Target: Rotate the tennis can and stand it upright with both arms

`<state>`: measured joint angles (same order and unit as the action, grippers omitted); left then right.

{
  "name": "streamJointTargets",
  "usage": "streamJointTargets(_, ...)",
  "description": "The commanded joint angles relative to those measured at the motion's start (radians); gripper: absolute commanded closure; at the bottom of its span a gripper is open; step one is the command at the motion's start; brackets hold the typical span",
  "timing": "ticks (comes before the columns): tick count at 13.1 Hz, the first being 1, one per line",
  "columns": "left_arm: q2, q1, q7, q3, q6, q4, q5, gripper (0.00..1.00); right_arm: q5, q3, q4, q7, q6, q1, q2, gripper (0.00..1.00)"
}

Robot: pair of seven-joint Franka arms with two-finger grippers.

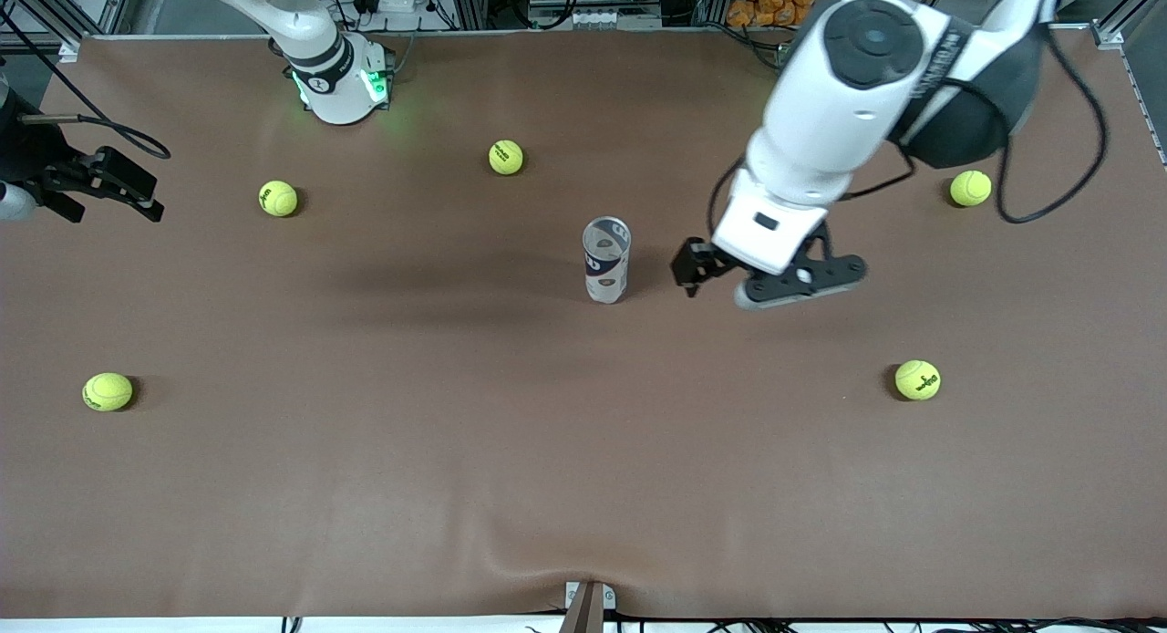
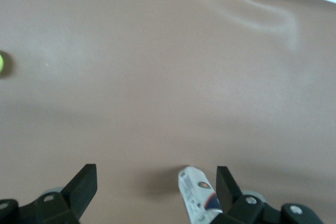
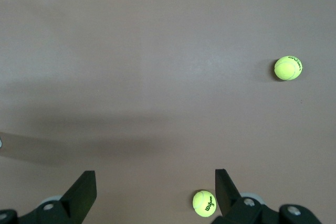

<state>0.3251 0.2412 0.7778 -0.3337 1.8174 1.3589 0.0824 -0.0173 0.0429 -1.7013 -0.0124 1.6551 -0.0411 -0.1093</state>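
Observation:
The tennis can (image 1: 606, 259) stands upright near the middle of the brown table, its open metallic rim up and its white and dark blue label facing the front camera. My left gripper (image 1: 720, 282) hangs open beside the can, toward the left arm's end of the table, and does not touch it. In the left wrist view the can (image 2: 197, 195) shows close to one finger of the open left gripper (image 2: 156, 182). My right gripper (image 1: 109, 212) waits open at the right arm's end of the table, holding nothing. In its own wrist view the right gripper (image 3: 155, 182) looks down on bare table and balls.
Several yellow-green tennis balls lie scattered: two (image 1: 506, 157) (image 1: 278, 198) near the robots' bases, one (image 1: 970, 188) under the left arm, two (image 1: 108, 391) (image 1: 917, 379) nearer the front camera. A metal clamp (image 1: 588, 606) sits at the table's front edge.

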Motion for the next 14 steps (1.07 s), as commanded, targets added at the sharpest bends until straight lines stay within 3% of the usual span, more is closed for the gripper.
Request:
streamJointTargets(1,-0.040,-0.075,-0.127,-0.010,-0.058,0.016,-0.021,0.00,-0.012,-0.009,-0.014,0.009,-0.002,0.017,-0.020,0.00)
streamJointTargets(7,-0.103,-0.189,-0.431,0.028,-0.171,0.019,-0.021,0.00,-0.012,-0.009,-0.014,0.009,-0.023,0.018,-0.029,0.00)
streamJointTargets(11,-0.167,-0.195,-0.551,0.085,-0.282,0.022,-0.023,0.00,-0.012,-0.009,-0.015,0.009,-0.038,0.021,-0.029,0.00)
streamJointTargets(13,-0.201,-0.191,-0.595,0.146,-0.325,0.029,-0.096,0.00,-0.012,-0.009,-0.015,0.011,-0.038,0.023,-0.029,0.00)
streamJointTargets(14,-0.213,-0.174,-0.636,0.227,-0.326,0.031,-0.140,0.00,-0.012,-0.009,-0.014,0.011,-0.037,0.023,-0.029,0.00)
